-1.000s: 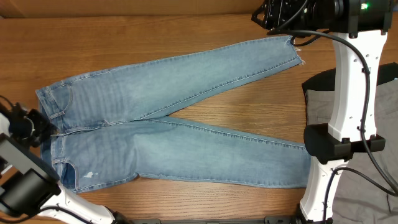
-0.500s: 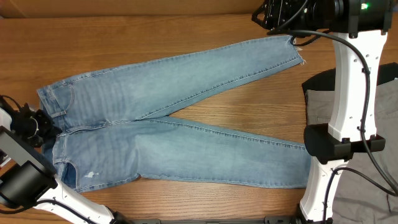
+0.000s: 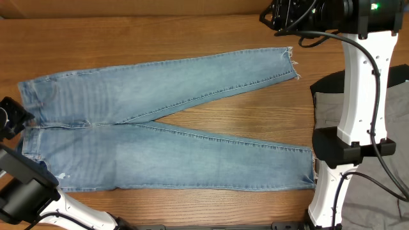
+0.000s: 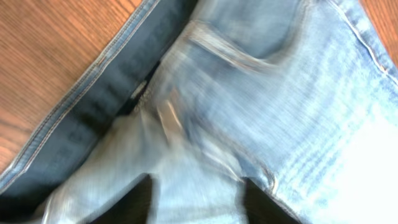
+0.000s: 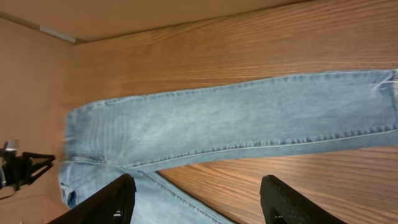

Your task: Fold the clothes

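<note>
The light-blue denim jeans (image 3: 160, 128) lie flat on the wooden table, waistband at the left and both legs running right in a narrow V. Their frayed hems are at the right. My left gripper (image 3: 11, 118) is at the waistband on the table's left edge. In the left wrist view its fingers (image 4: 199, 202) are open above the denim (image 4: 280, 93), and the picture is blurred. My right gripper (image 3: 281, 14) is open and empty, held high over the far right. It looks down on the upper leg (image 5: 236, 124).
Grey trousers (image 3: 390, 108) lie at the right edge, partly behind the right arm's white post (image 3: 358, 96). More grey cloth (image 3: 383, 204) lies at the lower right. Bare table (image 3: 192, 38) runs behind the jeans, and a tan wall (image 5: 155, 15) borders its far side.
The jeans have slid left and stretched flatter, with the waistband now near the left edge. My left gripper moved left with the waistband. The right arm has not moved.
</note>
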Action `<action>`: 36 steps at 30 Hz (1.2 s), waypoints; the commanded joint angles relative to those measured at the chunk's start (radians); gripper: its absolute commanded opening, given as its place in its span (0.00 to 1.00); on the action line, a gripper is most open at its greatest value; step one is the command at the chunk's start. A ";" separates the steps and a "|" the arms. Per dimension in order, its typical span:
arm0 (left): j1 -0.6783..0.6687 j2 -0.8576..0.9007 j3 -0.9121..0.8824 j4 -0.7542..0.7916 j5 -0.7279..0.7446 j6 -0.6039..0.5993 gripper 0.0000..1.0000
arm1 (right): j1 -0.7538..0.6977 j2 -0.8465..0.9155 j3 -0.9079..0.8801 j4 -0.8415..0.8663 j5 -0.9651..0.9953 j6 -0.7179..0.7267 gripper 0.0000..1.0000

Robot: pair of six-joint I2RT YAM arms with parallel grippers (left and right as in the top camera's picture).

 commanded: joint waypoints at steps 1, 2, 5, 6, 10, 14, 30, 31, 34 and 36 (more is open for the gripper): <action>0.006 -0.124 0.104 -0.040 -0.018 0.000 0.75 | 0.003 -0.113 0.008 0.002 0.113 -0.001 0.68; 0.006 -0.151 0.129 -0.057 -0.017 0.000 0.77 | 0.003 -0.136 0.008 0.002 0.135 -0.001 0.68; 0.006 -0.223 0.182 -0.101 -0.005 0.000 0.77 | 0.003 -0.218 0.008 0.002 0.181 0.010 0.68; 0.004 -0.256 0.197 -0.117 0.003 0.000 0.76 | 0.003 -0.247 0.008 0.002 0.193 0.023 0.68; -0.015 -0.411 0.229 -0.187 0.149 0.065 0.74 | 0.003 -0.379 0.008 0.002 0.203 0.032 0.68; -0.052 -0.550 0.246 -0.266 0.221 0.135 0.75 | 0.003 -0.462 0.008 0.002 0.208 0.076 0.66; -0.153 -0.740 0.238 -0.351 0.164 0.122 0.85 | 0.003 -0.484 -0.394 0.002 0.519 0.110 0.88; -0.168 -0.730 0.238 -0.359 0.204 0.161 0.86 | 0.003 -0.484 -0.435 0.002 0.562 0.123 0.88; -0.218 -0.723 0.238 -0.361 0.233 0.207 0.88 | 0.005 -0.487 -0.454 0.002 0.528 0.114 0.89; -0.253 -0.723 0.238 -0.361 0.232 0.230 0.91 | 0.006 -0.509 -0.453 0.002 0.450 0.097 0.90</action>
